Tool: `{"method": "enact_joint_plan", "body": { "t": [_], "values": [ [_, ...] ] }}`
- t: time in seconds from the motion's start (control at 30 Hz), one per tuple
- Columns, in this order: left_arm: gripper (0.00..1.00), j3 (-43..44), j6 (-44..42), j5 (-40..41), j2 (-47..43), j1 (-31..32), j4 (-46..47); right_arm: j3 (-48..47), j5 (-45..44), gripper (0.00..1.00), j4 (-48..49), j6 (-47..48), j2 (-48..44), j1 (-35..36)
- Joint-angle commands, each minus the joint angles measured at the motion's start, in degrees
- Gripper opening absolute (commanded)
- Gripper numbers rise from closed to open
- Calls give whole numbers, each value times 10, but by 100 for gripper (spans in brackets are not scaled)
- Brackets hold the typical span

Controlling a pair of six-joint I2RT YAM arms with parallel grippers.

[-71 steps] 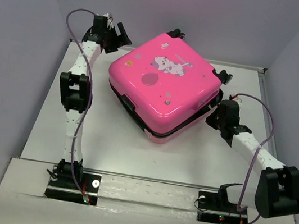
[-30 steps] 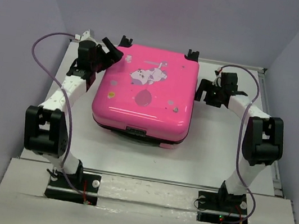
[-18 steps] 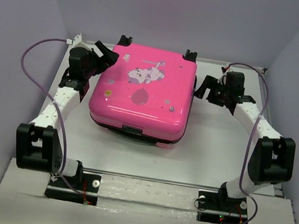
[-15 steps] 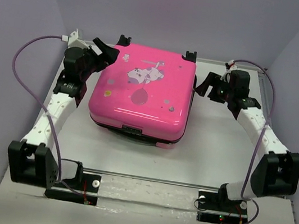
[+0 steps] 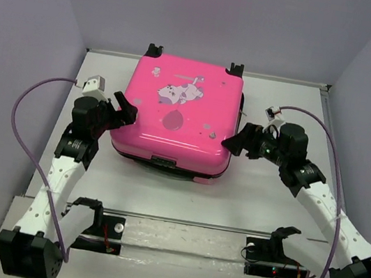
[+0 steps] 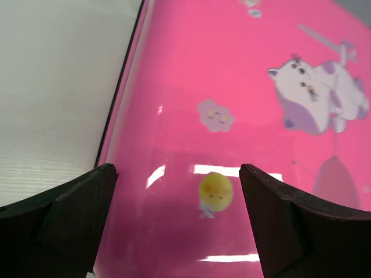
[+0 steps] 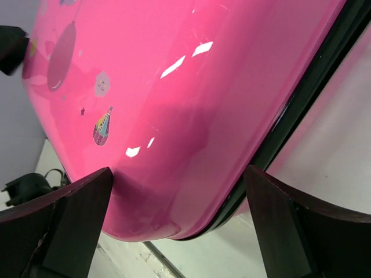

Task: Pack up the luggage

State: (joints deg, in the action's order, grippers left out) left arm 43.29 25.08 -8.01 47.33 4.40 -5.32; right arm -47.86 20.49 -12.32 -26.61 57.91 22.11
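Left end effector (image 5: 125, 110): spread wide, empty, at 9 o'clock of small bright pink hard-shell suitcase (image 5: 179, 113).
Right end effector (image 5: 237, 139): likewise released, empty, at 3 o'clock, by near corner.
Suitcase: lid down, flat on white tabletop (image 5: 261, 193), toward 12 o'clock.
Risk: probable slip on glossy curved shell; spin or skid under uneven side pushes.
Cause: little purchase on rounded corners.

Glossy bright pink across the luggage (image 5: 175, 116), edged with black trim (image 7: 301, 110). On the lid, at centre frame, a white cat (image 6: 319, 95) patched in purple above a darker pink balloon (image 5: 173, 119). Dotted with a yellow sticker (image 6: 215, 192), a lilac cloud (image 6: 215, 114) and a rainbow-striped hot-air balloon (image 7: 102, 127). Plain white for the table (image 5: 248, 191). White with black joints on the arms (image 5: 59, 175). Purple for the cables (image 5: 46, 81).
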Motion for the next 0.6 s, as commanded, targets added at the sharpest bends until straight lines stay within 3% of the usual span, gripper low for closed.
{"method": "enact_joint_plan", "body": {
  "t": [0.0, 0.17, 0.27, 0.4, 0.57],
  "values": [
    [99, -6, -35, -70, 29, -2, -1, 37, 40, 100, 84, -40, -6, -3],
    [99, -9, -15, -156, 56, -1, 33, 39, 53, 100, 134, -63, 36, -3],
    [99, -32, 18, -184, 54, 32, 72, 16, 60, 100, 145, -42, 66, -3],
    [99, -47, 65, -103, 39, 142, 100, -71, 156, 100, 150, -19, 131, -54],
    [99, -58, 129, -69, 28, 251, 152, -155, 257, 98, 148, -18, 201, -135]
  ]
}}
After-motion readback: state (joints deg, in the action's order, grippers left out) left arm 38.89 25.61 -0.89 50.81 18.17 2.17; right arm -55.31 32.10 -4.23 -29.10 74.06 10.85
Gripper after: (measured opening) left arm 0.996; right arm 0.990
